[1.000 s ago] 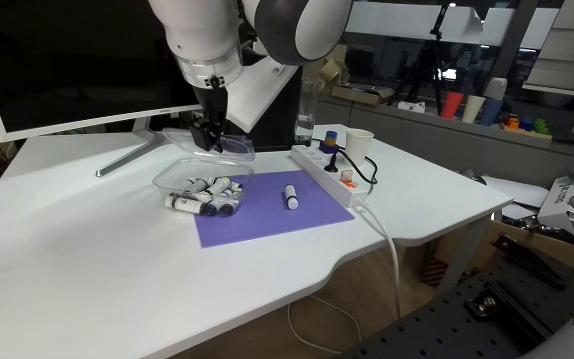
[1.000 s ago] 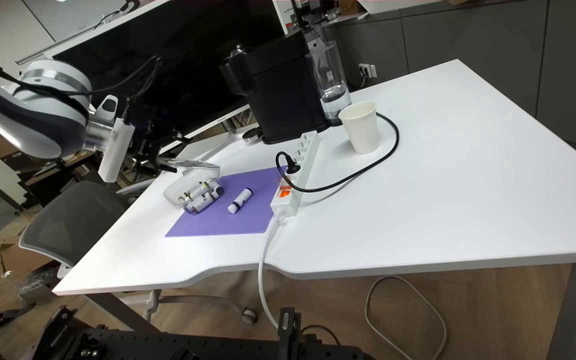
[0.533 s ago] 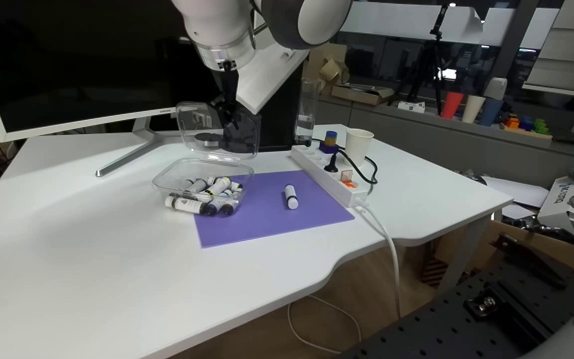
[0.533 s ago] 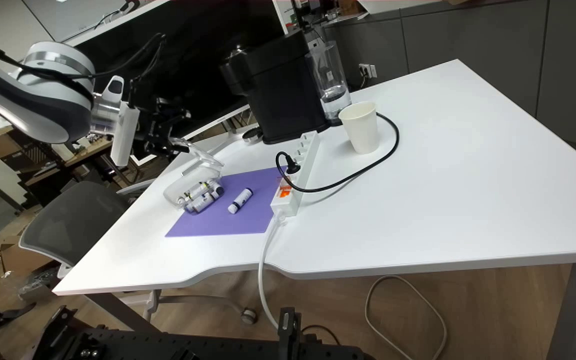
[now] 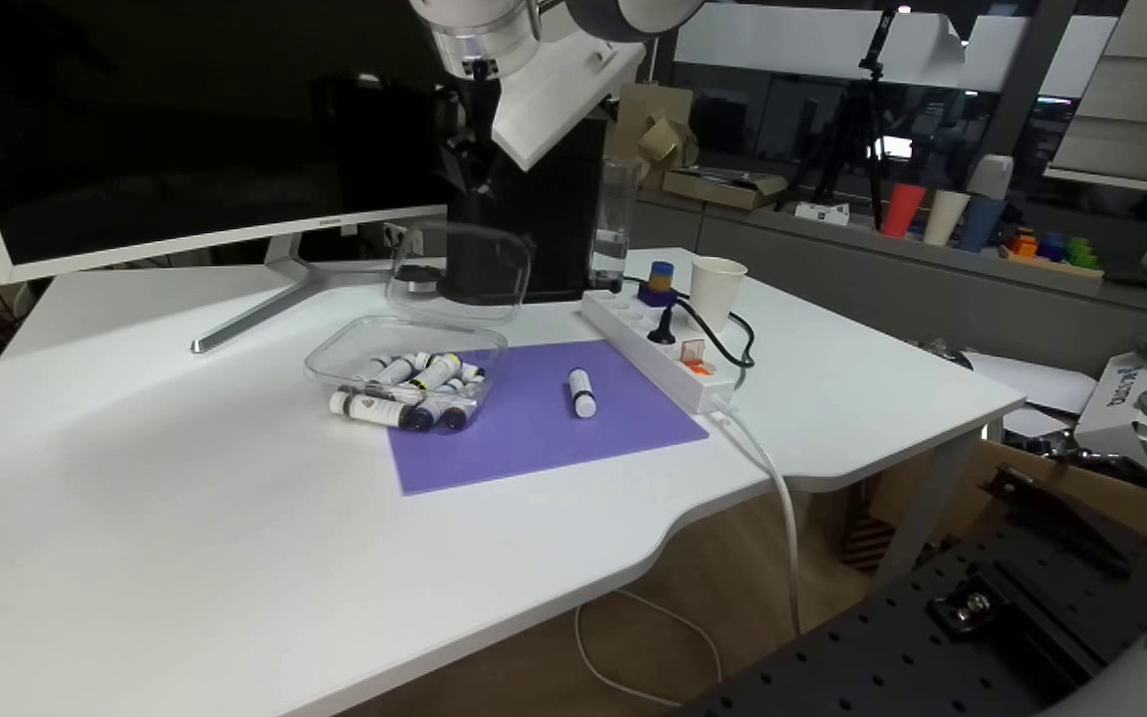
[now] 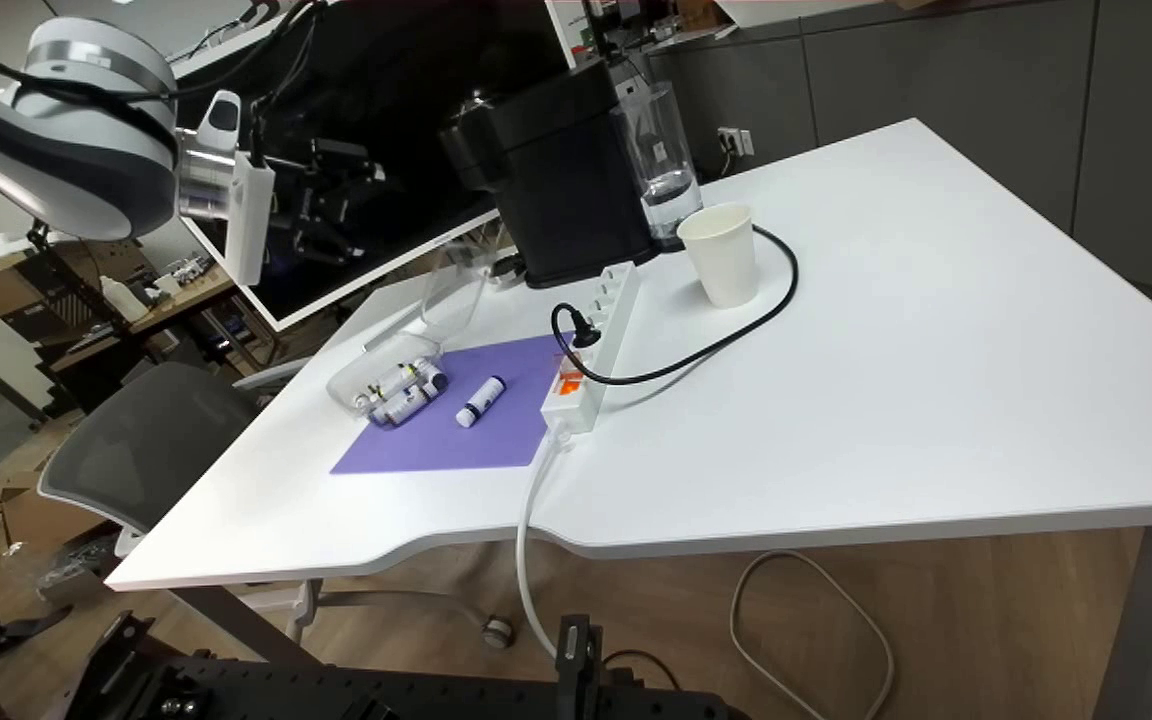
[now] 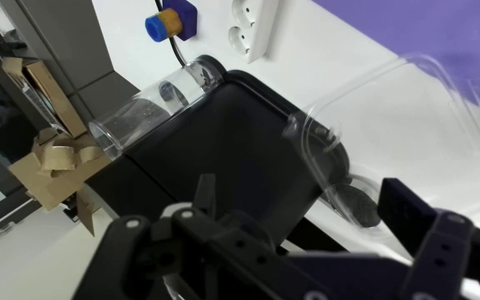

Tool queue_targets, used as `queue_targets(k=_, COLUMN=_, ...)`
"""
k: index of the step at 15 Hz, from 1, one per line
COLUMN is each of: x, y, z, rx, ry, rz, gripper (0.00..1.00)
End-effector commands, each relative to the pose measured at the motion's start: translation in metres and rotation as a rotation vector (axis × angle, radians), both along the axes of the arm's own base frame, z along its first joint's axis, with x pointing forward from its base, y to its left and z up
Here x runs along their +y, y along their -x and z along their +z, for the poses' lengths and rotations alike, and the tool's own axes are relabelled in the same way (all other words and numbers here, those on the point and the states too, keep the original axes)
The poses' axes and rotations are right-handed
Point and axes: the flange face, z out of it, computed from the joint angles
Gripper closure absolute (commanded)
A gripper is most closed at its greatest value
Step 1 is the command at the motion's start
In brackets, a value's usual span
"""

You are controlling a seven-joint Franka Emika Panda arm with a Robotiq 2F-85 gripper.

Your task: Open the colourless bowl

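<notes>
The colourless bowl (image 5: 349, 351) sits partly on the purple mat, with several small white-and-dark cylinders (image 5: 437, 372) in it. It also shows in an exterior view (image 6: 344, 386) and is cut off at the right edge in the wrist view. Its clear lid (image 5: 459, 274) stands raised behind the bowl, away from the opening. The lid also shows in an exterior view (image 6: 451, 292) and, blurred, in the wrist view (image 7: 415, 137). My gripper (image 5: 469, 177) is above the lid and apart from it. In the wrist view the fingers (image 7: 300, 181) are wide apart with nothing between them.
A black box-like machine (image 5: 544, 229) and a clear cylinder (image 6: 668, 170) stand behind. A white power strip (image 5: 658, 349) and a paper cup (image 5: 716, 289) are beside the purple mat (image 5: 554, 438). One cylinder (image 5: 581, 392) lies on the mat. A monitor (image 5: 185, 119) stands at the back.
The lid has swung from a low tilt to standing raised. My gripper was at the lid and has moved up and away from it. The bowl has not moved.
</notes>
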Motion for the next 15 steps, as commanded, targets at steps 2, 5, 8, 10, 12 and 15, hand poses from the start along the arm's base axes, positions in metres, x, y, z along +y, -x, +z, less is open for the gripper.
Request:
queue_targets(k=2, x=-0.007, y=0.008, z=0.031, rx=-0.002, ry=-0.078, rz=-0.042, gripper=0.00)
queue_targets(k=5, x=-0.003, y=0.016, z=0.046, rx=0.056, ry=-0.163, rz=-0.054, gripper=0.00)
queue_targets(k=8, x=0.004, y=0.025, z=0.063, rx=0.107, ry=-0.201, rz=-0.058, gripper=0.00)
queue_targets(k=10, x=0.009, y=0.031, z=0.075, rx=0.137, ry=-0.213, rz=-0.056, gripper=0.00)
queue_targets(k=12, x=0.016, y=0.038, z=0.086, rx=0.166, ry=-0.213, rz=-0.045, gripper=0.00)
queue_targets(k=15, x=0.027, y=0.049, z=0.099, rx=0.207, ry=-0.195, rz=-0.008, gripper=0.00)
